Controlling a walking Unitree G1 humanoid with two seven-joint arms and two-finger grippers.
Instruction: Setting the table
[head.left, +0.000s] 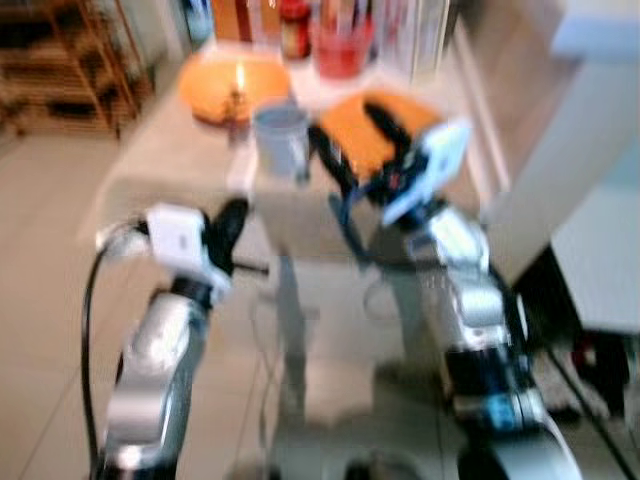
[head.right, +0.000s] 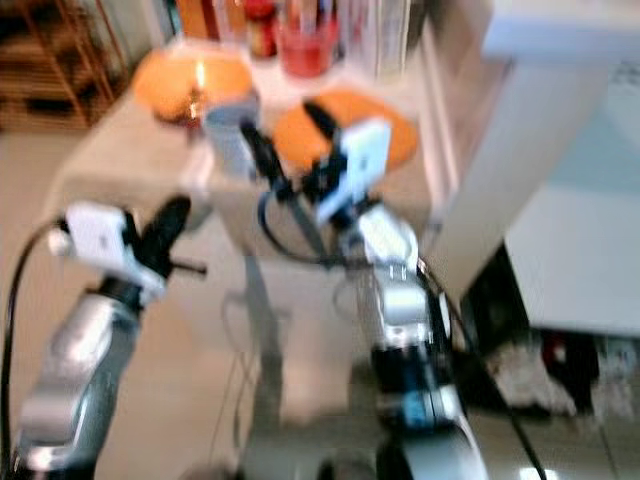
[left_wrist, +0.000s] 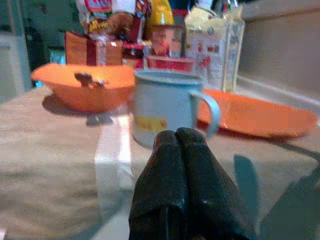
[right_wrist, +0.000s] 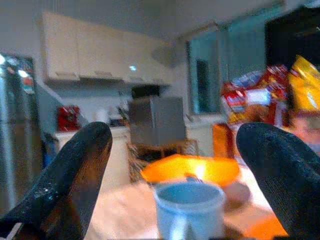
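Note:
A light blue mug (head.left: 281, 137) stands near the front edge of a beige table (head.left: 170, 160), with an orange bowl (head.left: 233, 85) behind it to the left and a flat orange plate (head.left: 385, 130) to its right. My right gripper (head.left: 352, 135) is open, raised over the plate just right of the mug; its wrist view looks between the fingers (right_wrist: 75, 175) at the mug (right_wrist: 187, 209) and bowl (right_wrist: 192, 170). My left gripper (head.left: 228, 228) is shut and empty, low before the table's front edge, pointing at the mug (left_wrist: 165, 112).
Red containers (head.left: 340, 45), jars and cartons (left_wrist: 215, 42) crowd the table's back. A white cabinet (head.left: 590, 180) stands to the right, a wooden shelf rack (head.left: 70, 60) at the left. Tiled floor (head.left: 40, 300) lies in front.

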